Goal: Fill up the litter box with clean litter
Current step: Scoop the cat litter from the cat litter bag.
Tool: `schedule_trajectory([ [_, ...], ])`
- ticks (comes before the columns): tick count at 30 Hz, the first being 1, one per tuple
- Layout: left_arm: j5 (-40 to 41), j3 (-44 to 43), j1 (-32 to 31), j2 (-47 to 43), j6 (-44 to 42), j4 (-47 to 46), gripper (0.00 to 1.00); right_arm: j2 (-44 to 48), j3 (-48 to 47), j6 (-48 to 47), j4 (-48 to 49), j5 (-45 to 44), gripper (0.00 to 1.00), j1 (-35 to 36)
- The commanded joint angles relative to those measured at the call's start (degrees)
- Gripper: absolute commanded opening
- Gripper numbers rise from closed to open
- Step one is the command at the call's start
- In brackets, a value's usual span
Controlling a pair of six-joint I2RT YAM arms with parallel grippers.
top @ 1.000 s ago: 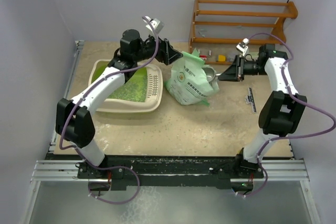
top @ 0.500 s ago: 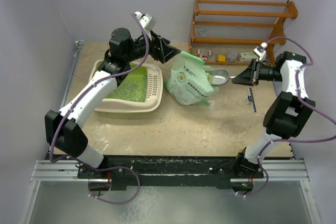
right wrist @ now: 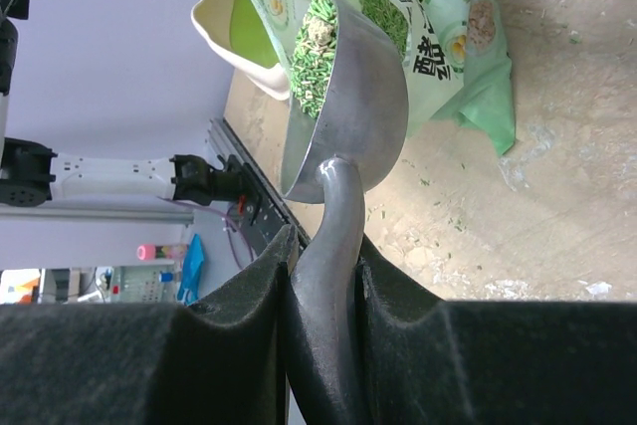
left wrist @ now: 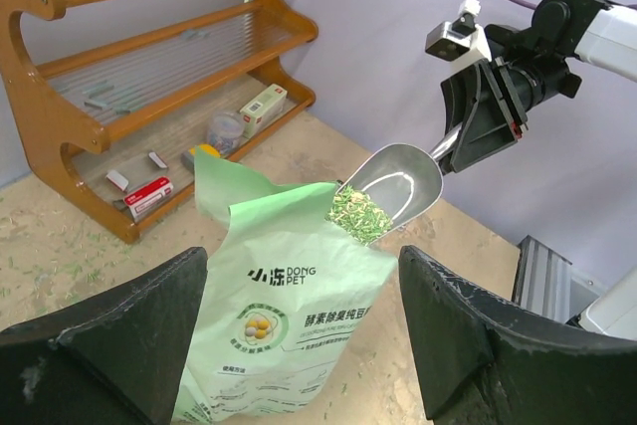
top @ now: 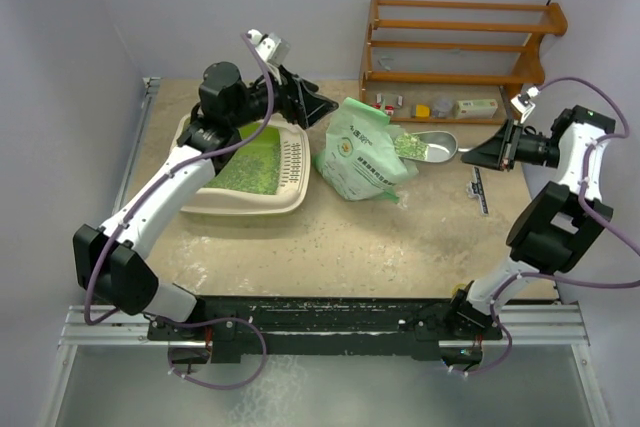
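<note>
Metal scoop (left wrist: 403,178), clamped by its handle in your right tool (right wrist: 323,246), carries litter (left wrist: 358,216) just ahead of that tool, beside the bag (left wrist: 289,316). Your left tool (top: 318,107) gapes wide, litter box (top: 292,159) behind it.

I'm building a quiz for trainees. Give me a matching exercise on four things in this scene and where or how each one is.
1. silver metal scoop
2. pale green printed bag
3. cream plastic litter box
4. orange-brown wooden rack

A. against the back wall
B. on the table's left, lime-green inside
C. clamped in the right gripper
D. standing open, mid-table

Pairs: 1-C, 2-D, 3-B, 4-A
</note>
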State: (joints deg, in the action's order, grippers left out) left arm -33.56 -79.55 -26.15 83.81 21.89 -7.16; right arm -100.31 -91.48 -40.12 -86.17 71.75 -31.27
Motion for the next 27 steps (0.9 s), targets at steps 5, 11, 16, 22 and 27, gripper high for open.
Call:
schedule_trajectory([
  [5,1.3,0.2,0.3,-4.1,1.5,-1.3,0.75,4.3,1.6,-1.9,-4.2,6.3,0.0,-1.2],
  [11,1.6,-0.3,0.3,-4.9,2.0,-1.4,0.74,4.6,3.1,-2.3,-4.3,7.5,0.0,-2.5],
  [16,1.9,-0.4,0.3,-5.5,2.0,-1.0,0.74,5.0,2.6,-1.5,-4.4,8.6,0.0,-3.4],
  [22,3.1,-0.5,0.3,-6.1,1.9,-0.1,0.74,5.9,-0.9,1.5,-4.4,9.2,0.0,-3.5],
  [27,4.1,-0.8,0.3,-6.4,1.3,0.9,0.72,6.7,-4.2,4.0,-4.4,9.3,0.0,-3.5],
])
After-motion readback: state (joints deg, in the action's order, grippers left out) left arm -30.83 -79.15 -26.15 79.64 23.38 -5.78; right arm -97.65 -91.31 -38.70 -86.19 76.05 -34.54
